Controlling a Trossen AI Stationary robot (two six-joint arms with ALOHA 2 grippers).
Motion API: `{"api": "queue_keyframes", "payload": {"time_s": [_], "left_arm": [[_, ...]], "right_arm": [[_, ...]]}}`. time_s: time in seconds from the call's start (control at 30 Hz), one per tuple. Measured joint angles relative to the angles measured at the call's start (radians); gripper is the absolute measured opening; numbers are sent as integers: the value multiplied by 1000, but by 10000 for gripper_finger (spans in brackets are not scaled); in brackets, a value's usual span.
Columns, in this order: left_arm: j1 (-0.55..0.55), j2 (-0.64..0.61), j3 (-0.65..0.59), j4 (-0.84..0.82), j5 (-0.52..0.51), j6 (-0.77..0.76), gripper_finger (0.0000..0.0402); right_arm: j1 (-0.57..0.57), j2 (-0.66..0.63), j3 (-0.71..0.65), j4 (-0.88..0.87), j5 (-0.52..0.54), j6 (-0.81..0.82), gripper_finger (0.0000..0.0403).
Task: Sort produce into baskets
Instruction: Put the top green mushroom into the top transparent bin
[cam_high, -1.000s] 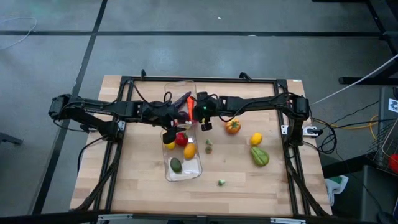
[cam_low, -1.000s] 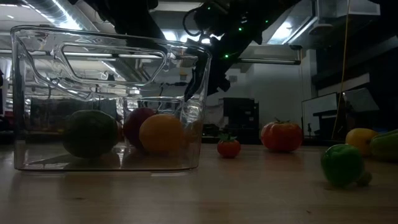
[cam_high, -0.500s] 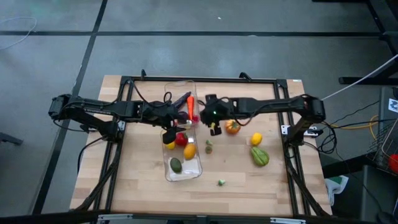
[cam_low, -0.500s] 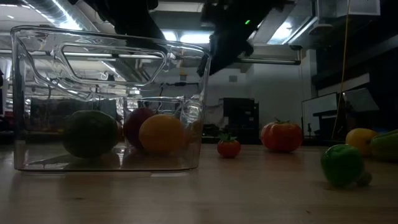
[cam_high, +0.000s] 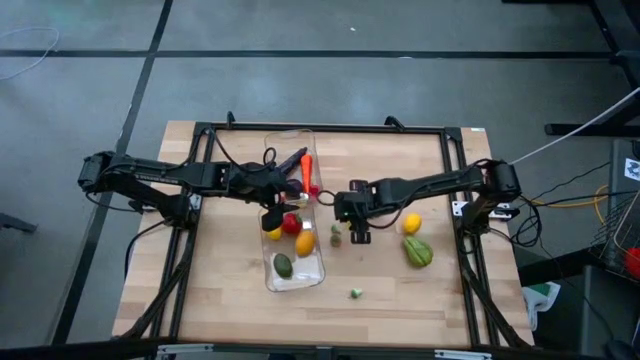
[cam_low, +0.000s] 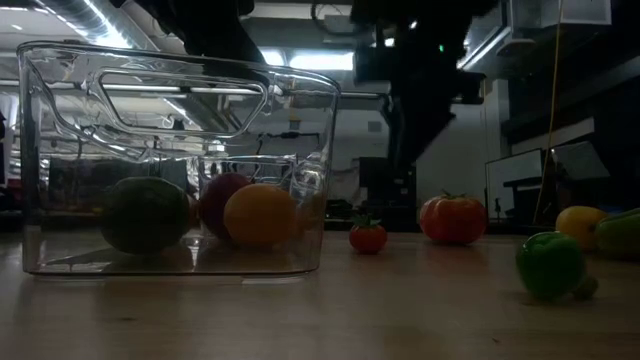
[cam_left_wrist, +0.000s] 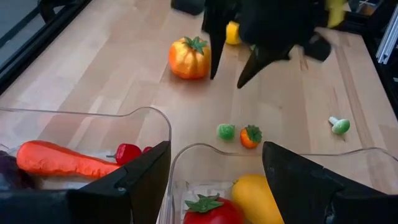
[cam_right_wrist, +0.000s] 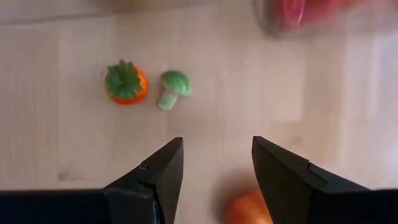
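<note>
Grey floor is surrounding a pale wooden tabletop (cam_high: 230, 300) framed by black rails. Reaching in over its middle, the right claw (cam_high: 357, 226) is hovering with its fingers (cam_right_wrist: 158, 177) spread apart and holding nothing. Just ahead of it, a tiny orange-red piece with a green top (cam_right_wrist: 125, 82) and a small green mushroom-shaped piece (cam_right_wrist: 172, 87) are lying side by side on the wood, nearly touching. Close beside the claw's fingers, an orange tomato-like fruit (cam_left_wrist: 189, 57) is sitting on the wood. Farther out along that arm, a yellow lemon (cam_high: 411, 223) and a green pepper (cam_high: 417, 250) are resting near each other, and a second small green piece (cam_high: 356, 293) is lying well apart toward the table's near edge.

Off to the right claw's other side, the left claw (cam_high: 272, 190) is hanging over two clear baskets placed end to end; its fingers (cam_left_wrist: 140, 180) are parted and gripping nothing. Beneath it, the near basket (cam_high: 318, 275) is holding a green avocado (cam_high: 283, 265), an orange fruit (cam_high: 304, 241), a red tomato (cam_high: 291, 224) and a yellow piece (cam_high: 274, 233). Beyond it, the far basket (cam_high: 272, 140) is holding a carrot (cam_left_wrist: 62, 160), a small red pepper (cam_left_wrist: 128, 152) and something dark purple (cam_left_wrist: 11, 171).
</note>
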Motion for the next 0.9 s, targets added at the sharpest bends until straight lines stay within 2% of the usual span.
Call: {"api": "queue_keyframes", "payload": {"time_s": [0.27, 0.53, 0.9], "left_arm": [[0, 0, 0, 1, -1, 2, 250], [0, 0, 0, 2, -1, 2, 250], [0, 0, 0, 0, -2, 2, 250]], "right_arm": [[-2, 19, -122, 214, -101, 92, 189], [-2, 51, -184, 369, -100, 140, 188], [-2, 139, -189, 426, -100, 140, 188]]}}
